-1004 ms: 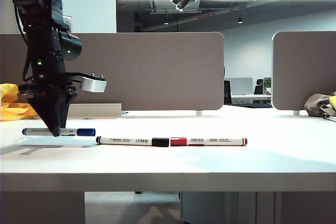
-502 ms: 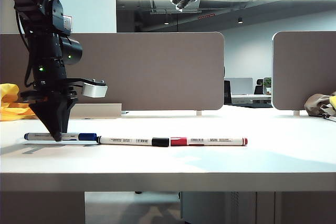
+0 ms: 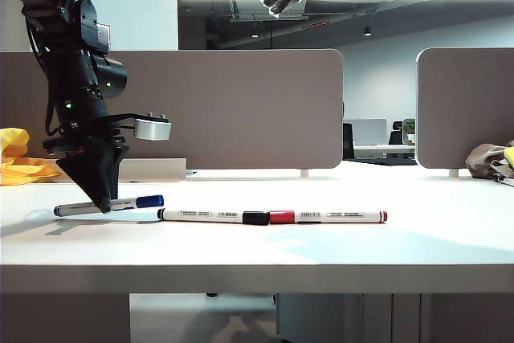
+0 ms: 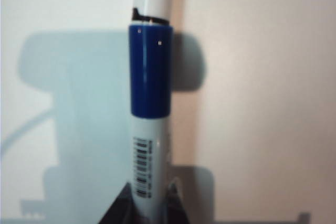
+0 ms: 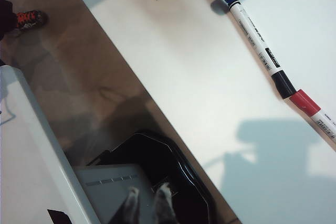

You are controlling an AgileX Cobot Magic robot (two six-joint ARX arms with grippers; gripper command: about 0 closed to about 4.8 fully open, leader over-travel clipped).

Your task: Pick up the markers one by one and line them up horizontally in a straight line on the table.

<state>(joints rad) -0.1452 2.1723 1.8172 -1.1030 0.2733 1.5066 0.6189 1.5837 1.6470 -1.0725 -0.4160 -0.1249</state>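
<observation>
White bench (image 3: pixel 337 247) surface carries all three markers near its front edge. At far left, the left pincer (image 3: pixel 103 206) points down and is closed on the barrel of the blue-capped marker (image 3: pixel 108 206); the left wrist view shows the barcoded barrel seated between the two fingertips (image 4: pixel 118 211), with the blue cap (image 4: pixel 150 70) projecting ahead. This marker sits slightly tilted, cap end higher, and it is roughly in line with the other two. To its right, the black-capped marker (image 3: pixel 213 216) and the red-capped marker (image 3: pixel 329 216) lie flat, caps meeting end to end. The right pincer (image 3: pixel 273 6) hangs high above the bench, nearly closed and empty; its wrist view looks down past its fingertips (image 5: pixel 131 203) at the row.

Procedure for the step in hand: level the blue-capped marker, keep it on the axis of the two placed markers, and set its cap just beside the free end of the black-capped marker. Avoid pushing along the row. Release only once the barrel rests flat.

Compared with one second ago, the blue-capped marker is further right and now tilted, and the black and red pair sits slightly further right, apparently nudged. The right pincer is unchanged.
</observation>
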